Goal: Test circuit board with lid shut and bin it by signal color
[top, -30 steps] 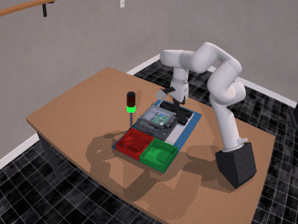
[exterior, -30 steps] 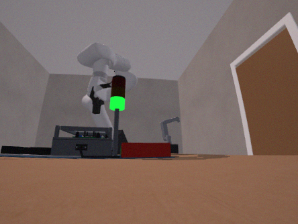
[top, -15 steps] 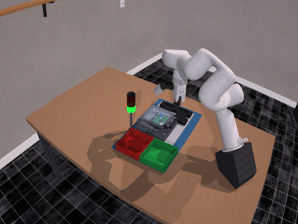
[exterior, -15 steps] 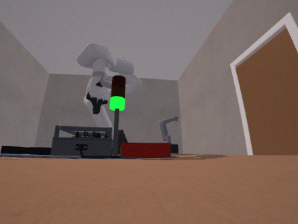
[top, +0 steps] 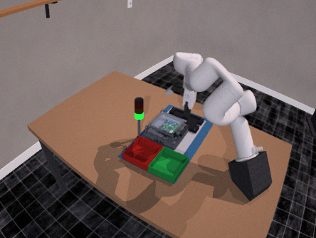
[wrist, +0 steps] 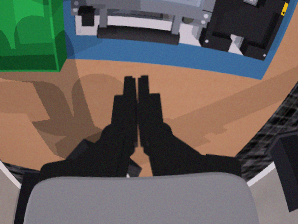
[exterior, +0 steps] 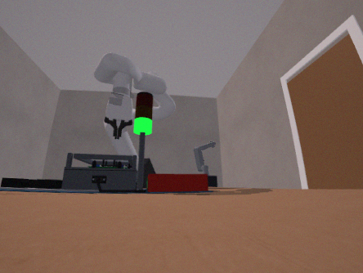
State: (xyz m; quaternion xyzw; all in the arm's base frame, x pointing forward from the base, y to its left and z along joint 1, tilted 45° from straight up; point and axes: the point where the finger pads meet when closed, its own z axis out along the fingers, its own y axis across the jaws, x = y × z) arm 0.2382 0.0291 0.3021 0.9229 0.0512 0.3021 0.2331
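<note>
In the exterior view the lid looks slightly tilted. The signal tower beside the tester shows green, as also seen in the exterior view. My gripper is shut and empty. It hangs well above my side of the tester, near the mat's edge. In the wrist view the shut fingers point at the table just off the blue mat.
The red bin and the green bin stand side by side on the blue mat in front of the tester. The tray lies empty to the tester's right in the wrist view.
</note>
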